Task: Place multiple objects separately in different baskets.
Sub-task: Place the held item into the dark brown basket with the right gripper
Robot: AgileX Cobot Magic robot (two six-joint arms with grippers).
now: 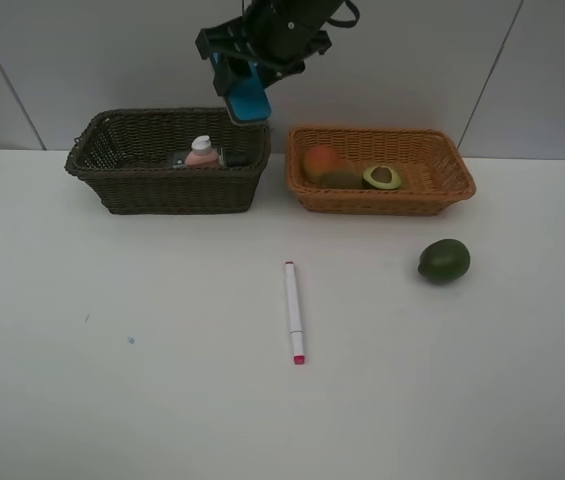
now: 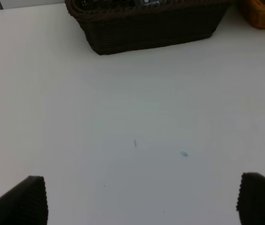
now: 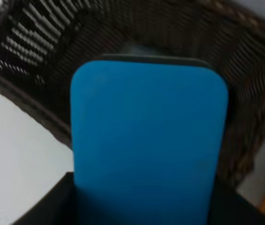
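So the white bench (image 1: 112,400) has both baskets lined up along its far edge. The dark brown basket (image 1: 167,190) sits toward the far-left corner and the orange-tan basket (image 1: 382,195) toward the far-right, just beside each other but not touching. The right gripper (image 1: 242,78) has reached across and hangs above the right end of the dark basket, clamped on the blue eraser (image 1: 250,102). I reckon it's held that high so it clears the rim before the drop, and the wrist view looks down at a slant past the eraser into the weave. The left gripper (image 2: 141,201) hovers high over bare bench on the left side with its fingers wide apart and nothing in them, so it looks parked out of the way. The sorting looks like fruit in orange and stationery or bottles in brown. By that logic the whole green avocado (image 1: 444,261), out near the right edge in front of the orange basket, goes there next. The marker (image 1: 293,311) lies mid-bench with its pink end toward the near edge, and it should go in the brown one. Already in orange are the peach (image 1: 320,160), kiwi (image 1: 342,180) and halved avocado (image 1: 383,177). Brown holds the pink bottle (image 1: 202,152) plus a dark item (image 1: 232,158) beside it that I can't make out.
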